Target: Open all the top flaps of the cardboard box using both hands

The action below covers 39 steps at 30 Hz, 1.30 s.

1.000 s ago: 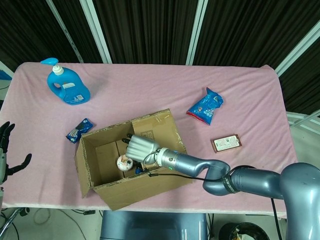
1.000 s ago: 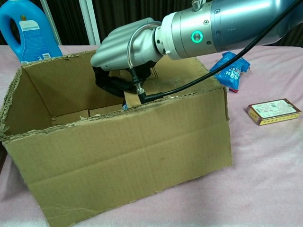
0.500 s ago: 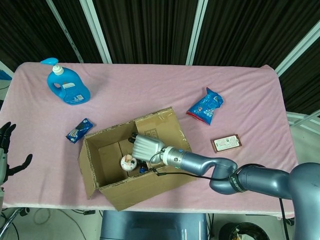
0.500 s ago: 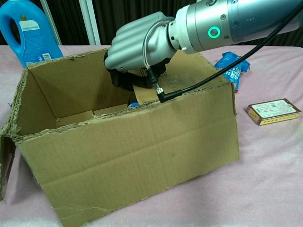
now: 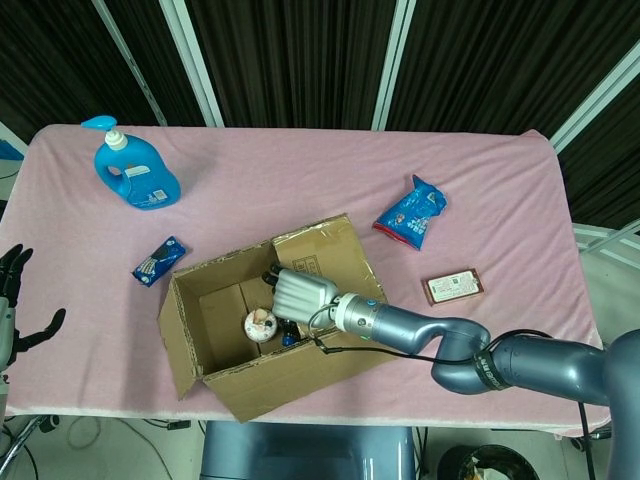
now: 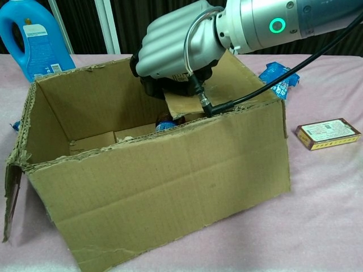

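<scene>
Nearest, in the chest view: front wall of the brown corrugated cardboard box (image 6: 164, 198), torn along its top edge, a loose flap hanging down at the near left corner. Just above and behind that edge, the silver right hand (image 6: 176, 48) reaching into the box mouth, dark fingers (image 6: 161, 89) curled down against the edge of the right-side flap (image 6: 181, 105); cannot tell whether pinching it or only pressing.

Below the fingers, inside the box, a small round pale jar (image 5: 261, 324). Box itself mid-table on the pink tablecloth (image 5: 300, 190).

Step in hand, by judgement: folding that right flap outward. Next move likely calls for drawing the fingers up and toward the right.

Far left, at the table edge, the black left hand (image 5: 12, 300), fingers spread, holding nothing, well apart from the box.

Farther beyond the fingers: blue pump bottle (image 5: 133, 170).
</scene>
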### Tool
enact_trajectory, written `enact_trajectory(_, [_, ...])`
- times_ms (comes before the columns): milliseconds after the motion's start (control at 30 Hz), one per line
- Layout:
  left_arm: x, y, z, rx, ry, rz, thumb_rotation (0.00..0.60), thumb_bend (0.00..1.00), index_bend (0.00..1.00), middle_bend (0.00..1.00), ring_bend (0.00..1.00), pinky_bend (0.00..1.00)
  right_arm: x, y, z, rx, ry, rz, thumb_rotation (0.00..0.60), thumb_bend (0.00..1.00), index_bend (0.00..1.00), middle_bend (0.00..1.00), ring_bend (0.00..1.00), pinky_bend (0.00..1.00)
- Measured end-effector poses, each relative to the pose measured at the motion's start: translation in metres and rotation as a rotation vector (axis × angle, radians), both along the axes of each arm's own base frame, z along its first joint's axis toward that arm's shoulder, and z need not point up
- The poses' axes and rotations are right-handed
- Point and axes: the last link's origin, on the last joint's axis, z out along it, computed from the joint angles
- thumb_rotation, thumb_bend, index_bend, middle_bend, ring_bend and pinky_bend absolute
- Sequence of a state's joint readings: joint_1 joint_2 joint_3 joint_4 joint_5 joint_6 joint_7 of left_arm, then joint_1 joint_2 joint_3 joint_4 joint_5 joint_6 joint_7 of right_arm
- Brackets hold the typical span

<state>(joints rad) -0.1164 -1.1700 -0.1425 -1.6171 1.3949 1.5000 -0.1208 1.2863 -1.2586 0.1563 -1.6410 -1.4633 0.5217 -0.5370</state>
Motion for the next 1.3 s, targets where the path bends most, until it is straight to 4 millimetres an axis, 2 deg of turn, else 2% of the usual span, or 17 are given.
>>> enact_trajectory(600, [0.0, 0.0, 0.0, -0.003, -0.002, 0.002, 0.6, 0.26, 0.0, 0.0, 0.0, 0.0, 0.004, -0.007, 0.032, -0.102, 0.029, 0.032, 0.6, 0.86, 0.65, 0.43, 0.17, 0.22])
enact_trajectory(1300, [0.0, -0.001, -0.001, -0.009, 0.007, 0.005, 0.6, 0.26, 0.0, 0.0, 0.0, 0.0, -0.007, -0.02, 0.074, -0.213, 0.111, 0.012, 0.6, 0.83, 0.63, 0.43, 0.17, 0.22])
